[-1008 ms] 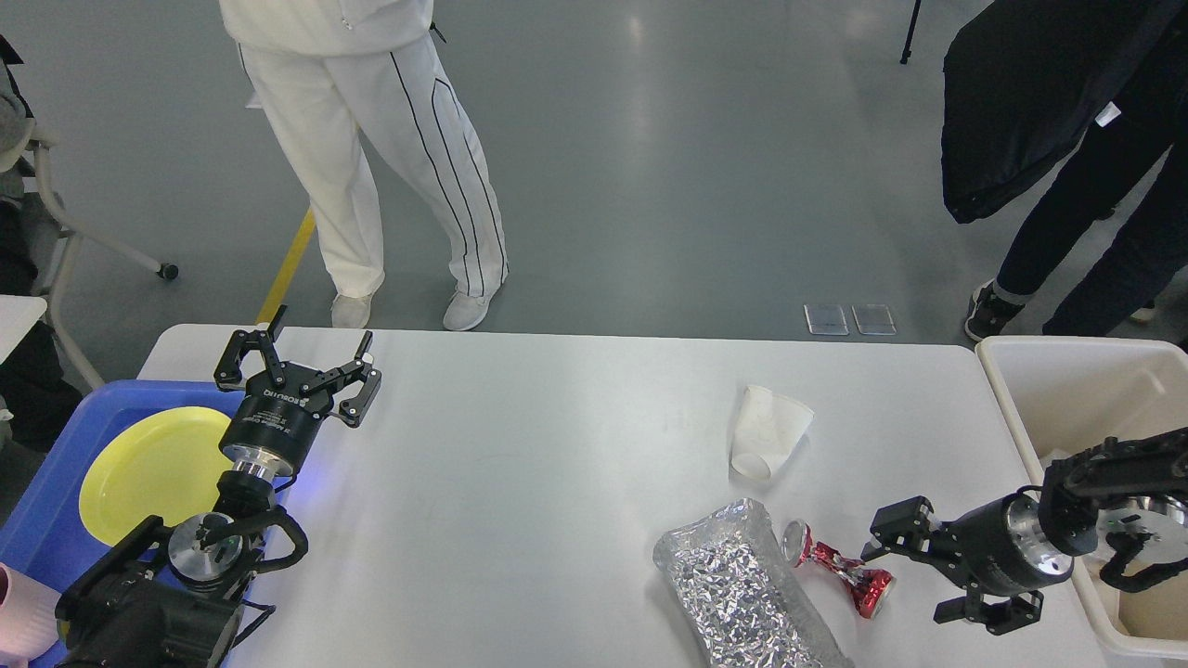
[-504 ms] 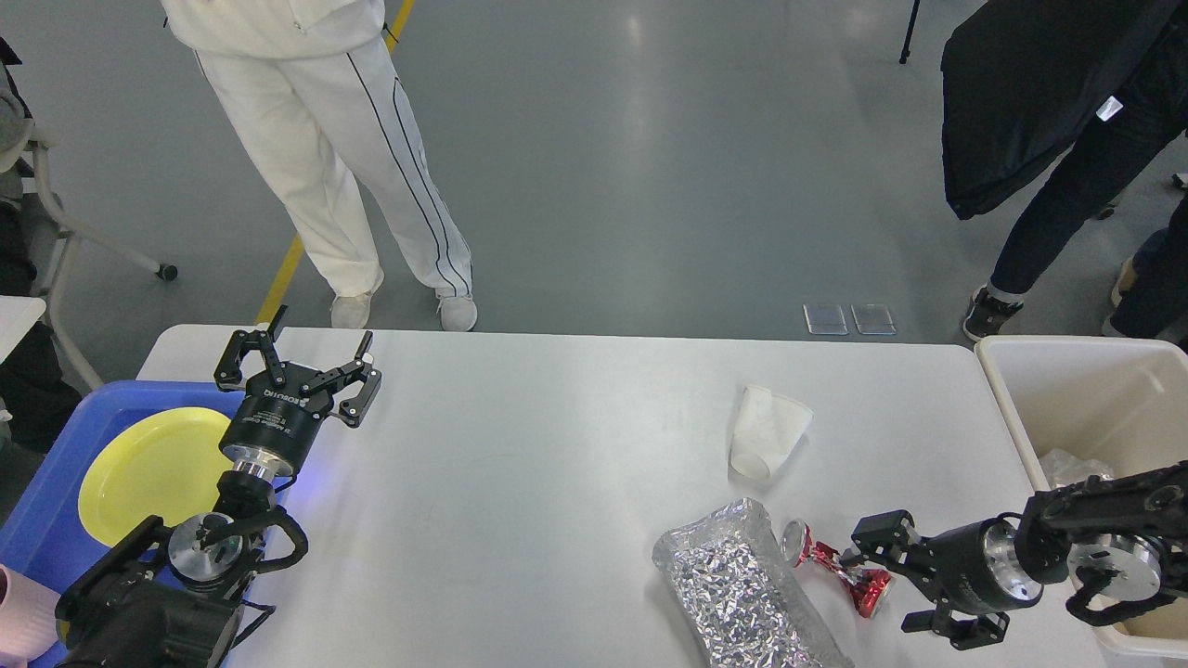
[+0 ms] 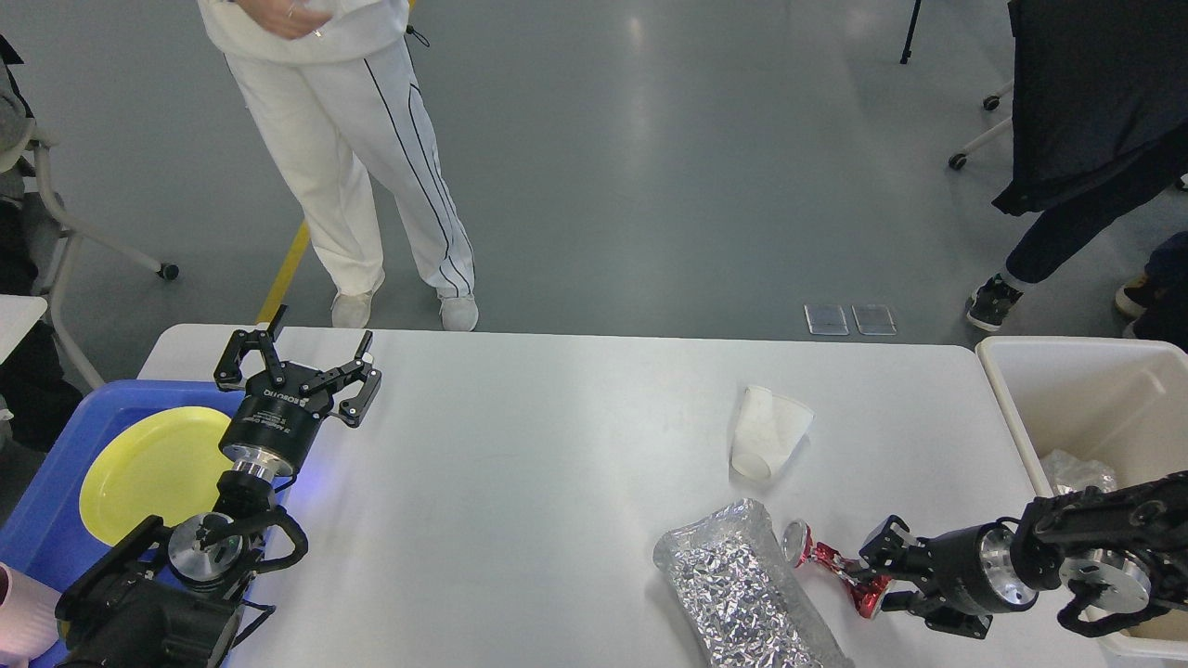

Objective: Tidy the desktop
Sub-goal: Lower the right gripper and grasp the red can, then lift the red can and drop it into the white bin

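The white desktop (image 3: 520, 464) fills the lower view. On its right part lie a tipped white paper cup (image 3: 766, 431), a crinkled silver foil bag (image 3: 742, 594) and a crushed red can (image 3: 826, 559). My right gripper (image 3: 877, 577) comes in from the right, low over the desktop, with its fingers closed around the can's right end. The can still lies on the desktop. My left gripper (image 3: 297, 366) is open and empty over the back left of the desktop, beside the blue tray (image 3: 56, 464).
A yellow plate (image 3: 148, 468) lies in the blue tray, with a pink cup (image 3: 14, 622) at its near corner. A cream bin (image 3: 1007, 408) with crumpled plastic (image 3: 1072, 468) stands at the right end. People stand beyond the far edge.
My right gripper has moved left and down to the red can and narrowed its fingers around the can's end. The left arm has not moved. The people behind have shifted.
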Robot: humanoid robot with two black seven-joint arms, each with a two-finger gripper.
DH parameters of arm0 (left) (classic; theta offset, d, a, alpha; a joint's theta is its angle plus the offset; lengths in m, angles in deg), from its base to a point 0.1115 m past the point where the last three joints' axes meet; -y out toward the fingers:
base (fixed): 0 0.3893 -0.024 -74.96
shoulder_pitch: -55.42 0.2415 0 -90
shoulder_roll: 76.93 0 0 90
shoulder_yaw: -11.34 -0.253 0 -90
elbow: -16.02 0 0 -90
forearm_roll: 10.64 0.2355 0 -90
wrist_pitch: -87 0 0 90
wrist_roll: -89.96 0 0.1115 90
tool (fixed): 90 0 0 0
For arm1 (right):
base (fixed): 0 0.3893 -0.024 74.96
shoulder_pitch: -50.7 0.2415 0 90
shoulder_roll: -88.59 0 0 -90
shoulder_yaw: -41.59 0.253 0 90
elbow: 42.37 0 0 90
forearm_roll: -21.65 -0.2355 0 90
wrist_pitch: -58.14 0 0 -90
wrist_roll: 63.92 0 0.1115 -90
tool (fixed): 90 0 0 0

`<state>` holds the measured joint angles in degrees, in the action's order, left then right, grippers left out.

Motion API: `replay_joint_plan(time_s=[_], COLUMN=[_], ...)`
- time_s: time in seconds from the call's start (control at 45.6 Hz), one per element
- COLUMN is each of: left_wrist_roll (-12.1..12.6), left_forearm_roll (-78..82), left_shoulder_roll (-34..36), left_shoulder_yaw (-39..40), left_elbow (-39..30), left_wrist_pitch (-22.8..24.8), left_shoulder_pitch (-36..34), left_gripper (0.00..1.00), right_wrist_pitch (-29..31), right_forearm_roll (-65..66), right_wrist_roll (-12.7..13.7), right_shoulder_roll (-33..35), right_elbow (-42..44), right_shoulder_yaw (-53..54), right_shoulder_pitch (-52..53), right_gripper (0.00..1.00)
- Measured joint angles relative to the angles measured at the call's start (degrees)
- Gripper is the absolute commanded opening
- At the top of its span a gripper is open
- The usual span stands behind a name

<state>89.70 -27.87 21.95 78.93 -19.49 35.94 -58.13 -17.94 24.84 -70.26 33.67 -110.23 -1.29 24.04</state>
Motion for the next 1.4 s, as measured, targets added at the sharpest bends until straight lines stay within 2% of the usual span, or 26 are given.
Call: replay_joint_plan(time_s=[0.022,0.044,0.066,0.482,0.679,0.767,0.898,1.117,1.271,1.402], left_wrist_roll=[0.0,0.0,0.0,0.0,0.0,0.0,0.0,0.0,0.0,0.0], left_forearm_roll=[0.0,0.0,0.0,0.0,0.0,0.0,0.0,0.0,-0.01,-0.01], left_shoulder_roll=[0.0,0.0,0.0,0.0,0.0,0.0,0.0,0.01,0.01,0.01], left_shoulder_yaw=[0.0,0.0,0.0,0.0,0.0,0.0,0.0,0.0,0.0,0.0], left_elbow=[0.0,0.0,0.0,0.0,0.0,0.0,0.0,0.0,0.0,0.0], left_wrist_pitch=[0.0,0.0,0.0,0.0,0.0,0.0,0.0,0.0,0.0,0.0], left_shoulder_pitch=[0.0,0.0,0.0,0.0,0.0,0.0,0.0,0.0,0.0,0.0], left_gripper=[0.96,0.96,0.96,0.96,0.96,0.96,0.96,0.96,0.96,0.96], right_wrist_pitch=[-0.01,-0.01,-0.02,-2.58,-1.69,1.25,9.59,20.85,24.85,25.4], right_forearm_roll=[0.06,0.13,0.19,0.45,2.0,4.64,8.04,12.34,14.6,14.81], right_wrist_roll=[0.0,0.0,0.0,0.14,0.04,0.03,0.12,0.43,0.45,0.57], right_shoulder_roll=[0.0,0.0,-0.01,0.61,3.95,6.59,9.03,5.33,1.69,-1.05], right_elbow=[0.0,0.0,0.0,-0.87,-0.89,-0.88,-0.79,-1.55,-8.07,-14.57], right_shoulder_yaw=[0.0,-0.01,-0.01,-0.45,-1.16,-1.47,-3.56,-11.51,-13.17,-14.7], right_shoulder_pitch=[0.0,0.0,0.0,0.57,3.96,8.58,20.15,41.82,52.81,58.19], right_gripper=[0.09,0.02,0.0,0.0,0.0,0.0,0.0,0.0,0.0,0.0])
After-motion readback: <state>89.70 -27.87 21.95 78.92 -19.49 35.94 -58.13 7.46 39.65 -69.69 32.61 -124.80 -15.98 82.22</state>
